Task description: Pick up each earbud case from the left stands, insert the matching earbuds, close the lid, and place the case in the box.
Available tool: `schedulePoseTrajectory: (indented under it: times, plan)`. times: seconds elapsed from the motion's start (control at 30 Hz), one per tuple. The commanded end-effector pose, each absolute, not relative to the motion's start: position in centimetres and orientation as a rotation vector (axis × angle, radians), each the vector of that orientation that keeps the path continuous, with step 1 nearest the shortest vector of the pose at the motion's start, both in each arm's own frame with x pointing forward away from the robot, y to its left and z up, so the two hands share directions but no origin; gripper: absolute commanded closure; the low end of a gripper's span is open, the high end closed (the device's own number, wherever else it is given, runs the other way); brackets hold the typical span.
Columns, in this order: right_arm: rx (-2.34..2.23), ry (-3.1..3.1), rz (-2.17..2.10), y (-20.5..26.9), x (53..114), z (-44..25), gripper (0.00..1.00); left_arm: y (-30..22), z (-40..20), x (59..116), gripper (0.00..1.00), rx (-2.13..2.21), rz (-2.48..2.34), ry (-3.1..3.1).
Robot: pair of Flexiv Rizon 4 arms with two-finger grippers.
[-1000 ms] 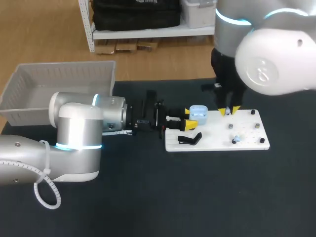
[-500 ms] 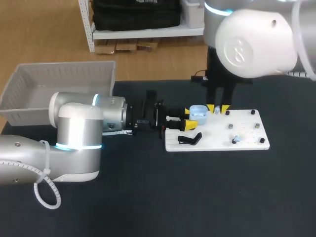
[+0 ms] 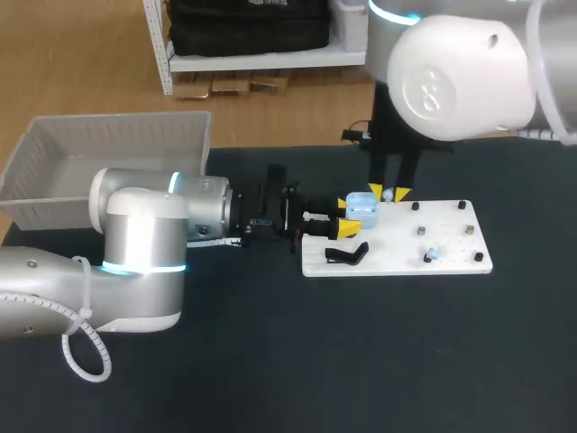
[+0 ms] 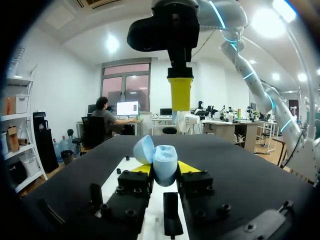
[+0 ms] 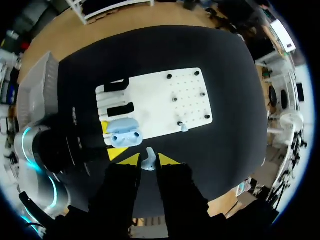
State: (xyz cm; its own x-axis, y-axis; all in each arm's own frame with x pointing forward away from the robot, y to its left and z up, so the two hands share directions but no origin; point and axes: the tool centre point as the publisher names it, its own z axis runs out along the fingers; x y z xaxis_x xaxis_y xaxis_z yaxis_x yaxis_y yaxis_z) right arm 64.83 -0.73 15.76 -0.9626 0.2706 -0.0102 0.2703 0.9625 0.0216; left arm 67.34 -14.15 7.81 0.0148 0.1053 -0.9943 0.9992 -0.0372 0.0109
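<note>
In the left pincer [image 4: 165, 168] sits a smooth, rounded pale-blue case [image 4: 164, 159].

Smooth pale-blue plastic earbud case [image 3: 361, 206]; matt white board [image 3: 448, 239]; dark matt table [image 3: 361, 361]; glossy white right arm [image 3: 460, 63].

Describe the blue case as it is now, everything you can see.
The case is pale blue, smooth plastic by its look, rounded, its hinged lid open and tipped back. It stands at the left end of the white board, gripped from both sides by the left claw's yellow tips. The right claw, shut on an earbud, hangs close by, not touching it.
</note>
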Motion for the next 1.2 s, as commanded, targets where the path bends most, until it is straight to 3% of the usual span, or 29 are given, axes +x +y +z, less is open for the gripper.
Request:
schedulePoseTrajectory:
  times: [0.03,1.2]
  plan:
    - [0.549,3.086,0.012,0.2,65.7,16.1,1.00,-14.2,7.8,67.4,1.00,1.321,-1.177,1.258]
    - [0.756,3.148,0.000,1.1,65.9,14.0,1.00,-14.2,7.8,67.4,1.00,1.321,-1.177,1.258]
